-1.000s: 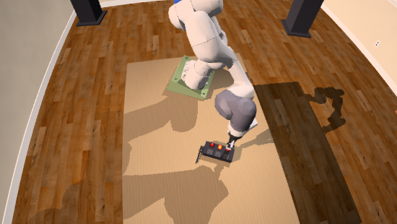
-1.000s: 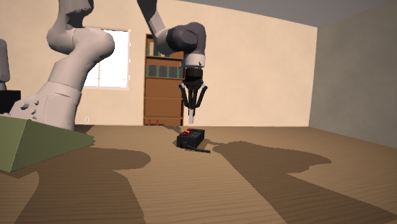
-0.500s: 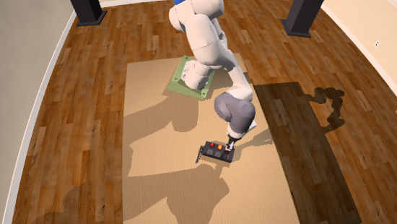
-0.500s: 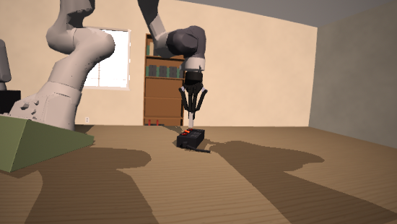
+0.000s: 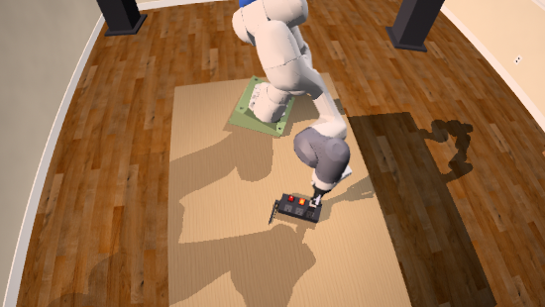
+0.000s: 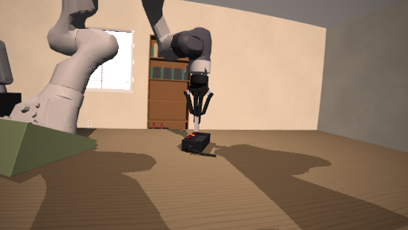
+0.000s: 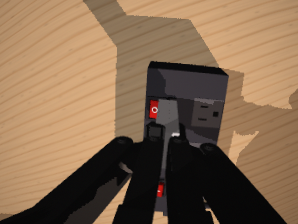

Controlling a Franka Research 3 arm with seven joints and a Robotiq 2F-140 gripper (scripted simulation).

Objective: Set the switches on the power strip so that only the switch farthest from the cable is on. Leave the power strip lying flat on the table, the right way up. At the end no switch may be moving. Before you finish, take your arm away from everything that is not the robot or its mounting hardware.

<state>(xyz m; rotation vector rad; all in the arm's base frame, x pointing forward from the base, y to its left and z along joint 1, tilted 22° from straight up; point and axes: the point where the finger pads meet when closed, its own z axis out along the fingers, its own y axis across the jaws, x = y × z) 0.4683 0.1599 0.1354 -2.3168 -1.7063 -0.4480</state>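
A black power strip (image 5: 298, 205) lies flat on the tan table, with its short cable (image 5: 272, 213) at the left end. Two switches near the cable glow red (image 5: 290, 199) (image 5: 301, 201). My gripper (image 5: 314, 201) is shut with nothing between the fingers. It points straight down with its tips on the switch at the end farthest from the cable. The side view shows the tips (image 6: 196, 130) touching the top of the strip (image 6: 196, 141). In the wrist view the closed fingers (image 7: 168, 119) cover part of the strip (image 7: 189, 106), beside a red switch (image 7: 154, 110).
The arm's green base plate (image 5: 262, 106) sits at the back of the table. Black pillars (image 5: 120, 17) (image 5: 413, 25) stand on the wood floor behind. A bookshelf (image 6: 167, 93) stands against the far wall.
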